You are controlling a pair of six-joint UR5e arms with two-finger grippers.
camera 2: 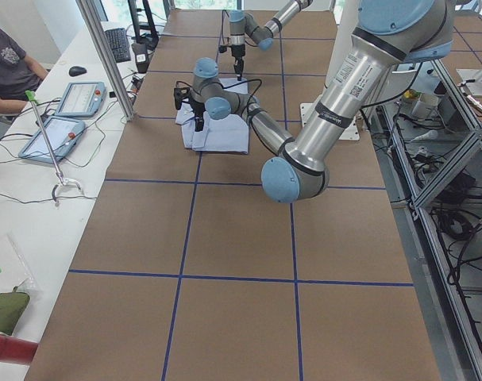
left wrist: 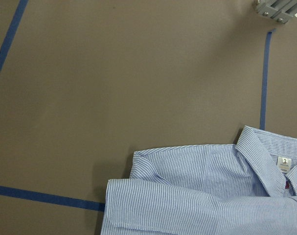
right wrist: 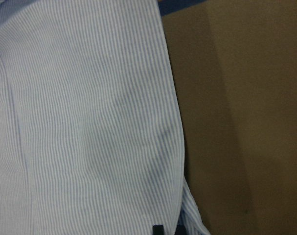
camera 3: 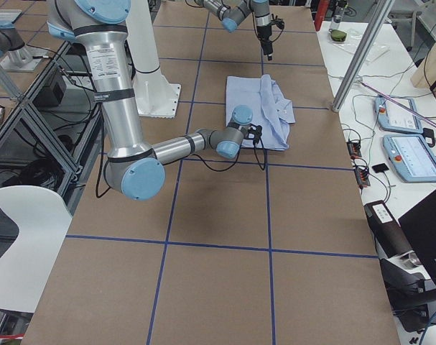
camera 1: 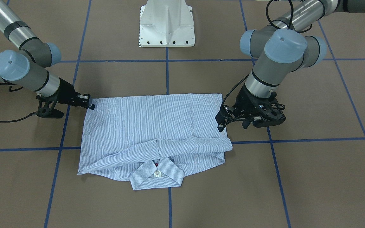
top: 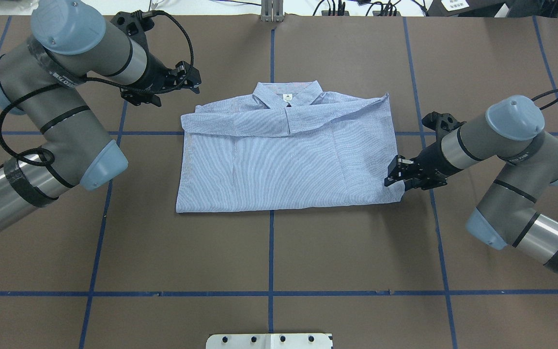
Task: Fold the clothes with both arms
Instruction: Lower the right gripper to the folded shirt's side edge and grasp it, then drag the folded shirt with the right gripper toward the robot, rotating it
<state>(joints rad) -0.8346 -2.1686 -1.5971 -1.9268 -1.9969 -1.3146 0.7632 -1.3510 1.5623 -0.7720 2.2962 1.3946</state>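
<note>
Left tool [top: 193,80] apart near shoulder, right tool [top: 393,173] at hem corner, grip unclear, striped shirt [top: 284,165] folded flat

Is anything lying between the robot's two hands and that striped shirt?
Nothing visible. The right hand is at the edge of the shirt, and only bare table separates the left hand from its collar-end corner.

Robotics lab, on the evidence. My left arm [top: 61,126] and right arm [top: 511,140] reach over a brown table [top: 187,252] gridded with blue tape [top: 270,242]. White pedestal [camera 1: 167,23] bolted down. Aluminium framing [camera 2: 106,59], teach pendants [camera 3: 417,158] and keyboard [camera 2: 117,44] alongside. Apparently a seated operator [camera 2: 6,59] at the bench [camera 2: 18,222].
</note>
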